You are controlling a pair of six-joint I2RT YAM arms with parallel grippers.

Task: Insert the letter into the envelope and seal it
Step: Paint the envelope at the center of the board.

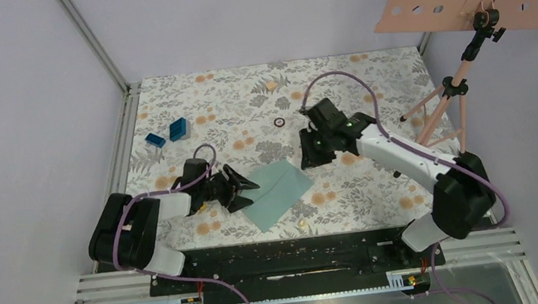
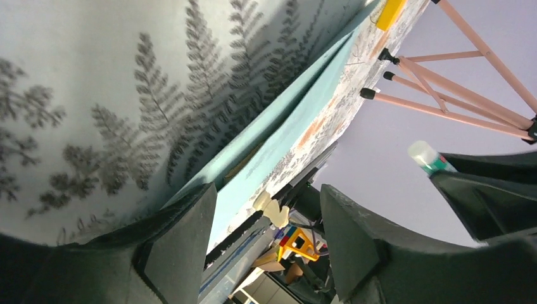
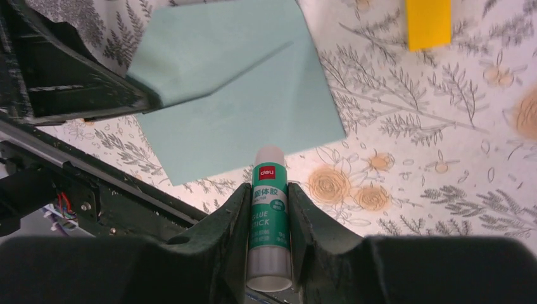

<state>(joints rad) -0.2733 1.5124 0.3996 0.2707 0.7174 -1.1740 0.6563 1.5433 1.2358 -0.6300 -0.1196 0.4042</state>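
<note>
**Envelope flat, glue stick gripped**

Top: we note the teal paper envelope lying flat on the floral cloth, left gripper at its edge.
Left wrist: jaws apart, envelope edge beside one finger.
Right wrist: right gripper clamped on a cylindrical glue stick.

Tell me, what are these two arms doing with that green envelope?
The right pincer grips a glue stick, its tip pointing toward the teal envelope lying on the flowered table. The left pincer stands open at the envelope's opposite edge, one finger against the flap. No letter shows; it may already be inside.
</note>
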